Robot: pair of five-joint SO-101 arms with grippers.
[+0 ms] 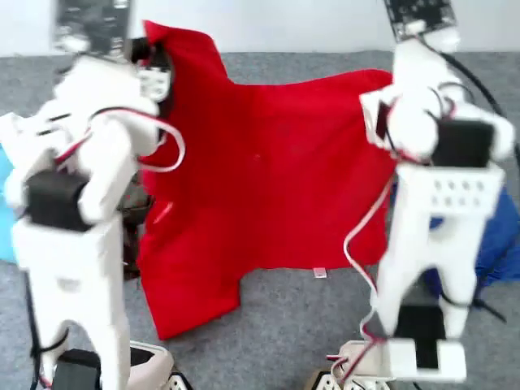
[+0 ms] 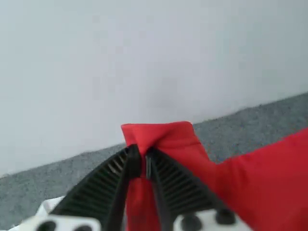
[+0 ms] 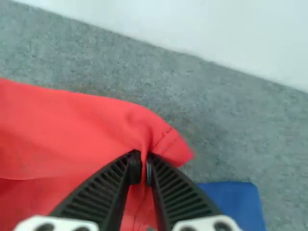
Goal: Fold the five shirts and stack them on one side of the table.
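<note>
**RED SHIRT: TWO-POINT HOLD AT FAR EDGE**

1. Fingers. Left fingers [image 2: 103, 185] are closed to a thin slit w/ a bunched corner of the red shirt [image 2: 260, 178] pinched at the tips. The fabric pokes up past them. Right fingers [image 3: 175, 190] are closed the same way on a hemmed corner, w/ stitching visible just beside the tips.

2. Shirt position. In the high view the red shirt [image 1: 268, 179] is spread over the middle of the desk [image 1: 284, 325], between the left arm [image 1: 73, 187] and right arm [image 1: 443, 203]. Its two far corners are raised at the pinch pts. The near edge rests flat on the desk, w/ one lobe of cloth reaching toward the arm bases.

3. Why held so. Judgement: one corner per arm holds the far edge up, so it can be carried over the body of the shirt to make a straight fold. A single pinch would let the cloth sag and twist.

4. Other items. A blue shirt [image 1: 491, 244] lies heaped at the right side, partly under the right arm and near the right pinch pt. A pale blue cloth [image 1: 4, 203] sits at the left edge. Both are off to the sides, prob. to leave the centre as the work area.

5. Status. Early, approx.: the red shirt is not yet folded, so stacking lies ahead.

6. Caution. The arms should travel together. Uneven travel could skew the fold or pull a corner out of the fingers.
</note>
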